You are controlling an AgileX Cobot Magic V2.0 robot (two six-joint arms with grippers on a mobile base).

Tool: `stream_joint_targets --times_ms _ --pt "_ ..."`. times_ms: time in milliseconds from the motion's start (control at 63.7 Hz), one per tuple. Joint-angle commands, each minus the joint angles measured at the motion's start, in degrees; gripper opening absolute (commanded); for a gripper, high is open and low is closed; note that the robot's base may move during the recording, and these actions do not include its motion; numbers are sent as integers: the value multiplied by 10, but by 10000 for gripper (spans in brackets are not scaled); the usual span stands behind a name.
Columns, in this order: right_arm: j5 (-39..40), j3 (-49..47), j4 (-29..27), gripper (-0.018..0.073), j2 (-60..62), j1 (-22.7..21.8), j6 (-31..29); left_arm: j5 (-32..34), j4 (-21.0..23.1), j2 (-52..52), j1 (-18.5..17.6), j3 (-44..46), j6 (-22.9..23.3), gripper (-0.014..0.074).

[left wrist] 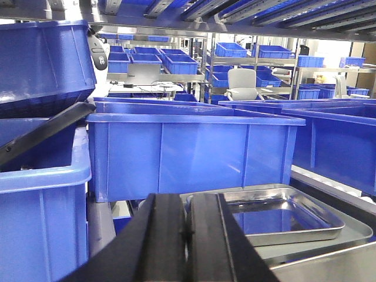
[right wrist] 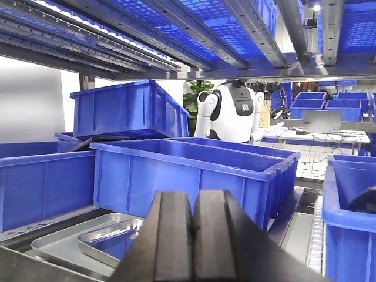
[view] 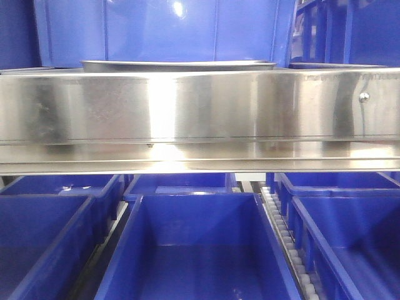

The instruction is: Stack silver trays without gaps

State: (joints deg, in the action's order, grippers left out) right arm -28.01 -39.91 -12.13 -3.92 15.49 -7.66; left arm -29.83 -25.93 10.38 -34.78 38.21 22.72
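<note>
My left gripper (left wrist: 187,235) and right gripper (right wrist: 192,235) hover pressed closed and empty. The small silver tray (left wrist: 281,216) lies inside the larger tray (left wrist: 352,230), apparently seated flat.

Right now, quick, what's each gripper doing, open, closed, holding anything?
Left gripper: closed, holding nothing.
Right gripper: closed, holding nothing.

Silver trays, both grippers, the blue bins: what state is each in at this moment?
Smaller silver tray: sits inside the larger one, apparently seated flat.
Larger silver tray: lies flat on the shelf, underneath.
Left gripper: shut, holding nothing.
Right gripper: shut, holding nothing.
Blue bin behind the trays: upright, open-topped.
</note>
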Motion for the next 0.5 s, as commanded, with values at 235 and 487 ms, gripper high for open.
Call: stream_joint_targets --times_ms 235,487 --pt "5 1 23 -79 2 -5 -5 8 -2 -2 -2 0 5 -8" --pt "8 40 110 -79 2 -130 -5 8 -2 -2 -2 0 5 -8"
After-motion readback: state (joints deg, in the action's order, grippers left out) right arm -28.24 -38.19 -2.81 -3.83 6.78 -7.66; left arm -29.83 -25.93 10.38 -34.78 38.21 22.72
